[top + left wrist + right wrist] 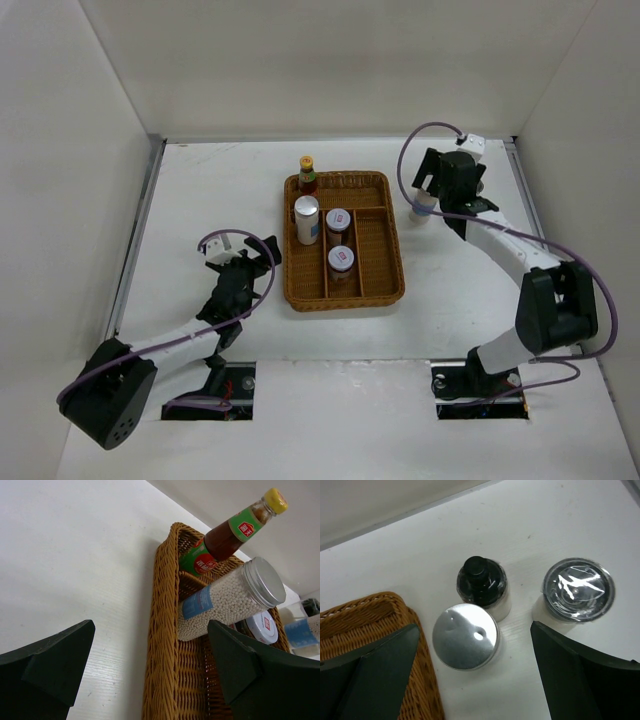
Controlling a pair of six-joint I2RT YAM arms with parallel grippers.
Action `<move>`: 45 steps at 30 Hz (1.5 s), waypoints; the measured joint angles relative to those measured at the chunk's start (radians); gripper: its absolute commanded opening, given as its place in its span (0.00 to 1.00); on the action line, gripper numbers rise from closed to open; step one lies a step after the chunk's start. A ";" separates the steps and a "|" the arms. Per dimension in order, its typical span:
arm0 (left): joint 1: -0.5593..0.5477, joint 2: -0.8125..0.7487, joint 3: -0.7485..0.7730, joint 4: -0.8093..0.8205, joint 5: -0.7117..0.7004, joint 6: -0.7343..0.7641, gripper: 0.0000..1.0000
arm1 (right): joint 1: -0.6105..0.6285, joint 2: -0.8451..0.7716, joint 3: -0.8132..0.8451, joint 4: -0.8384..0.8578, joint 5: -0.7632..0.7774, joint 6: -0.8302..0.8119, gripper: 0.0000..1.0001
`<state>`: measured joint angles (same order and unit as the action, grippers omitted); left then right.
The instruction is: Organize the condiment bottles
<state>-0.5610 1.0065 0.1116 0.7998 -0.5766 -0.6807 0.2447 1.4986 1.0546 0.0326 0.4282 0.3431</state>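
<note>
The white table (200,190) carries a brown wicker tray (385,262) at its middle, split into compartments. The left gripper (250,262) hangs just left of the tray, fingers spread wide and empty. The right gripper (440,195) hovers right of the tray, also spread open with nothing held. From above, four condiment bottles stand in the tray: a white cylinder (307,220), a red sauce bottle (307,175) at the far left corner, and two short jars (338,222) in the middle strip. The left wrist camera adds that the cylinder holds small white beads. The right wrist camera shows three more on the table beside the tray: a clear-lidded jar (577,590), a silver-lidded cylinder (465,636) and a black-capped bottle (480,582).
</note>
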 measured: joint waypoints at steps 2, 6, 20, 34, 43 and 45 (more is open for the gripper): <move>0.002 0.003 0.000 0.002 0.006 0.000 1.00 | -0.003 0.026 0.019 -0.002 -0.029 0.000 1.00; 0.004 0.005 0.000 0.004 0.011 0.000 1.00 | -0.002 0.082 0.045 -0.005 -0.075 -0.005 1.00; 0.004 0.012 0.001 0.005 0.014 0.000 1.00 | 0.041 0.129 0.045 -0.039 0.013 -0.031 0.52; 0.004 0.025 0.002 0.007 0.020 0.000 1.00 | 0.362 -0.166 0.013 0.070 0.069 -0.138 0.52; 0.007 0.021 0.002 0.009 0.021 0.000 1.00 | 0.388 -0.058 -0.008 0.063 0.024 -0.118 0.52; 0.009 0.021 0.002 0.009 0.022 0.000 1.00 | 0.396 -0.050 -0.015 0.063 0.017 -0.111 0.52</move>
<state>-0.5518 1.0275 0.1139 0.8085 -0.5549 -0.6807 0.6411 1.4490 1.0397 0.0959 0.4454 0.2321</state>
